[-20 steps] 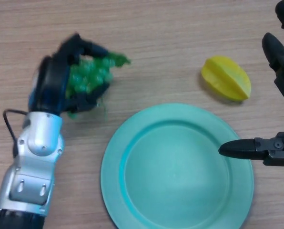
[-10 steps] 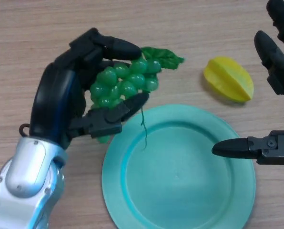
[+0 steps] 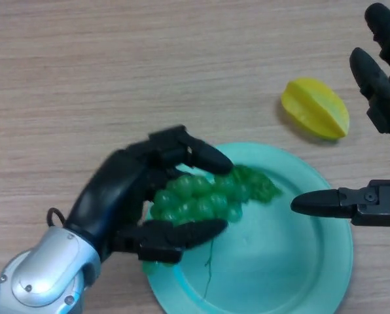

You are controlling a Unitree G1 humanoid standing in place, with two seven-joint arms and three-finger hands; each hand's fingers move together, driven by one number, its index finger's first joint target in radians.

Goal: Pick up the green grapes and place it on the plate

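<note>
My left hand [image 3: 120, 199] is shut on the bunch of green grapes [image 3: 208, 195], fingers above it and thumb below. It holds the bunch over the left half of the teal plate [image 3: 293, 261]. A thin stem hangs from the grapes over the plate. Whether the grapes touch the plate I cannot tell. My right hand [image 3: 378, 131] is open at the right edge, its thumb reaching over the plate's right rim and its fingers pointing up beside the yellow fruit.
A yellow star fruit [image 3: 315, 108] lies on the wooden table [image 3: 116, 65] beyond the plate's upper right, close to my right hand's fingers.
My left hand has carried the grapes down and to the right, from beside the plate's upper left rim to over the plate. My right hand has hardly moved.
</note>
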